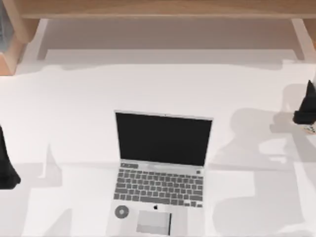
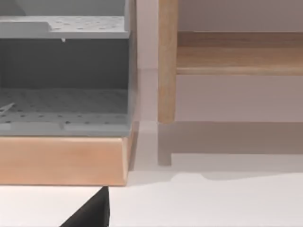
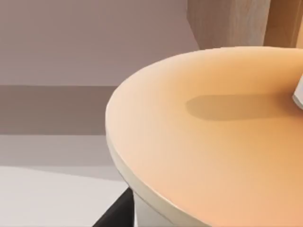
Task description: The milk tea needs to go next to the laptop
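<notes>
Right gripper [image 1: 307, 114]: at the far right edge of the table in the top view, a dark shape partly cut off by the picture's border. Whether it is spread or pressed together cannot be told. Directly under it, a small pale patch at the edge is the milk tea [image 1: 311, 129].

In the right wrist view the milk tea [image 3: 208, 137] sits very close to the camera: its round orange-tan top is seen at a slant, with a pale rim and a bit of the cup wall below it. The base of the white straw [image 3: 298, 94] enters at the picture's border and throws a soft shadow across the top. A dark finger [image 3: 116, 213] lies beside the cup wall (contact cannot be judged).

The cup is well apart from the laptop [image 1: 160, 170], which stands open at the middle of the table toward the near edge, black screen up, grey keyboard, trackpad and round sticker [image 1: 121, 212] visible.

Left gripper [image 1: 7, 165]: parked at the left edge of the table, dark; one dark tip [image 2: 92, 213] appears in the left wrist view. That view faces a grey perforated shelf unit [image 2: 64, 80] on a wooden base [image 2: 64, 161] and a wooden post [image 2: 166, 61] behind the white table [image 1: 74, 113].
</notes>
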### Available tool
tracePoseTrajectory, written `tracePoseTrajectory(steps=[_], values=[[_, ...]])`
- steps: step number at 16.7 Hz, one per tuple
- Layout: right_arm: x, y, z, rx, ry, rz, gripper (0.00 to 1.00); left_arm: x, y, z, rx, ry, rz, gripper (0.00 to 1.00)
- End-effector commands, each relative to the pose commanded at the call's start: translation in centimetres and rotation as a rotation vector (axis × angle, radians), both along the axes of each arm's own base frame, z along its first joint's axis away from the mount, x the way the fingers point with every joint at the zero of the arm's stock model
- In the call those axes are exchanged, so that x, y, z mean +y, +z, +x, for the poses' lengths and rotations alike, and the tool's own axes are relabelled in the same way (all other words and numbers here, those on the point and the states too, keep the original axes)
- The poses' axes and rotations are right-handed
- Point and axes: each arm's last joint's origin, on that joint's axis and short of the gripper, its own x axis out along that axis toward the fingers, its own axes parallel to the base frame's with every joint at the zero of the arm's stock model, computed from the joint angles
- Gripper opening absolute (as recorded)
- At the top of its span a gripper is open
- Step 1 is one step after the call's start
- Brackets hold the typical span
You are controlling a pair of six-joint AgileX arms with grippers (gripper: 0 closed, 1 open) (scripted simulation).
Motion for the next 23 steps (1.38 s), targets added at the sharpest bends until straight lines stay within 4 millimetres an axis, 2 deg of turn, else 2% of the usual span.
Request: tracePoseTrajectory(steps=[5,14,16,19,23], values=[[0.0,0.0,0.0,0.001,0.001,0.002,0.0,0.0,0.0,0.0,0.0,0.0,0.0,1.0],[0.3,1.3,0.2,-0.017,0.001,0.005,0.0,0.0,0.0,0.0,0.0,0.0,0.0,1.0],[1.5,2.7,0.5,-0.062,0.0,0.015,0.0,0.0,0.0,0.0,0.0,0.0,0.0,1.0],[5.2,5.1,0.1,-0.093,-0.006,0.053,0.0,0.0,0.0,0.0,0.0,0.0,0.0,1.0],[11.1,7.7,-3.0,-0.052,-0.034,0.107,0.0,0.0,0.0,0.0,0.0,0.0,0.0,1.0]])
